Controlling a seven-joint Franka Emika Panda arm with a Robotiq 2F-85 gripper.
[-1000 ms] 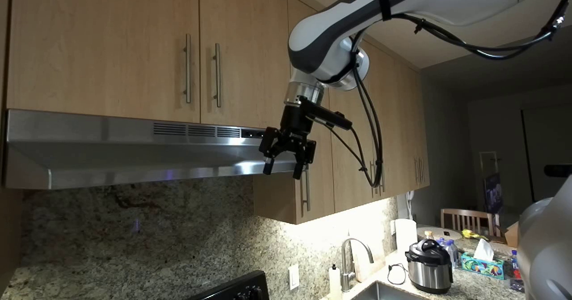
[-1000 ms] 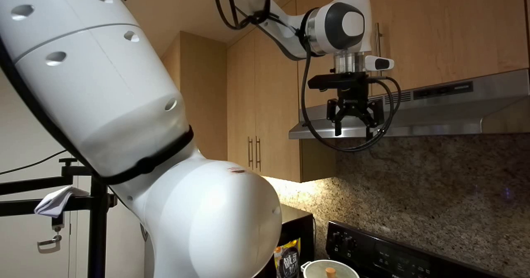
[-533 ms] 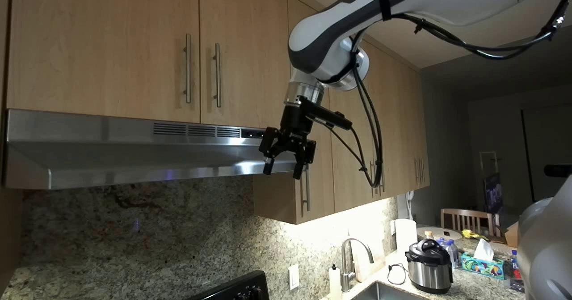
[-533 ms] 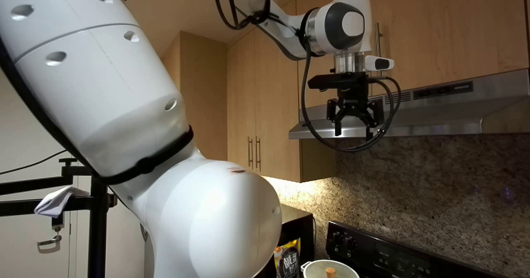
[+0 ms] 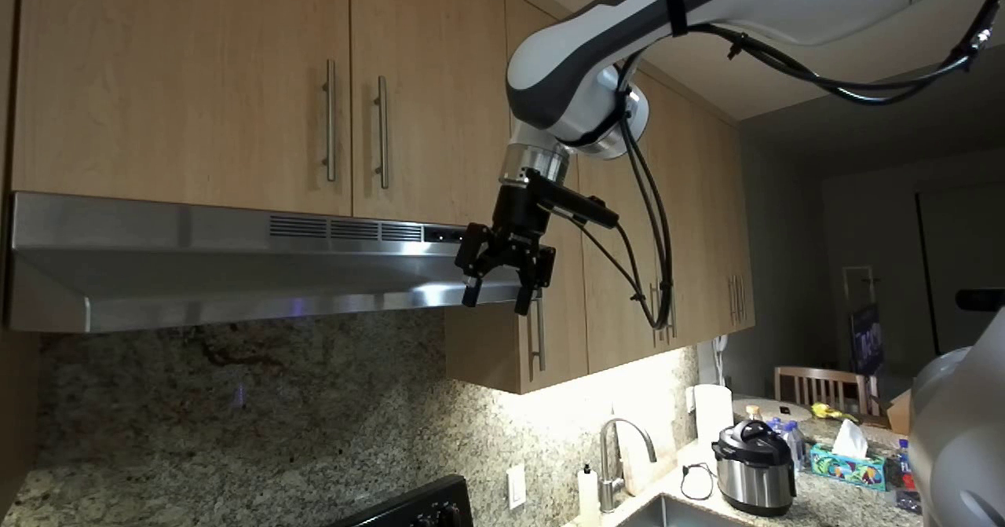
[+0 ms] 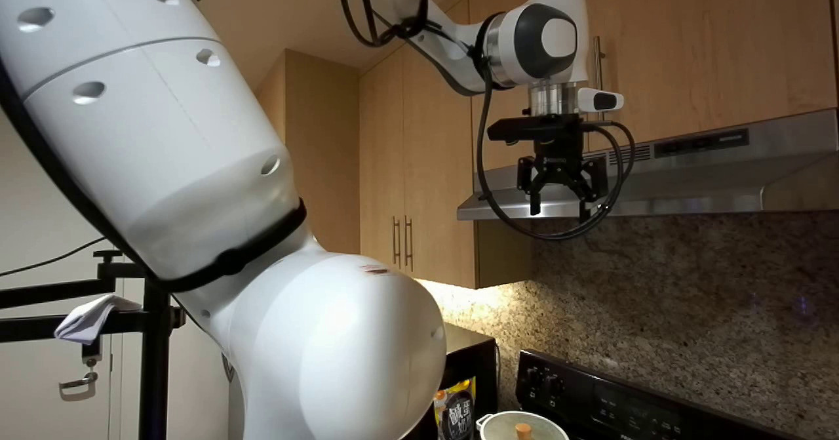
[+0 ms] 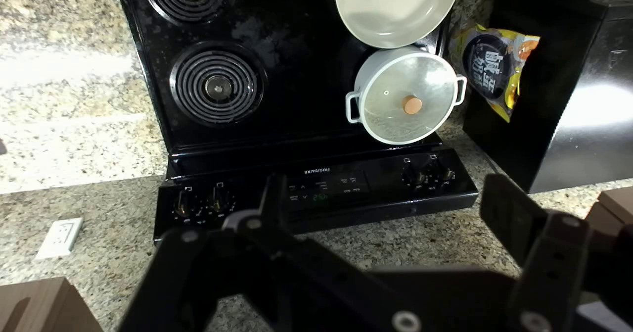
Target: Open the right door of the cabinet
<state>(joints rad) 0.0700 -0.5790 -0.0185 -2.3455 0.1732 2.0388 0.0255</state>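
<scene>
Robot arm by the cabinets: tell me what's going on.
The white, jointed robot arm is handling nothing. Its black two-fingered pincer hangs open in front of the silver metal range hood. Above that, the flat light-wood right door is shut, its vertical silver bar handle ungripped; opening that door is the job.

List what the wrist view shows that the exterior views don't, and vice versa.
Wrist view only: the coil burners and an open cream pan.

Exterior views only: the closed right door and its bar handle, in both; the faucet and electric pressure cooker, in an exterior view.

Shared: the end effector, open, and the stove's control panel, in all three views; the glass-lidded pot and snack bag, in the wrist view and an exterior view.
</scene>
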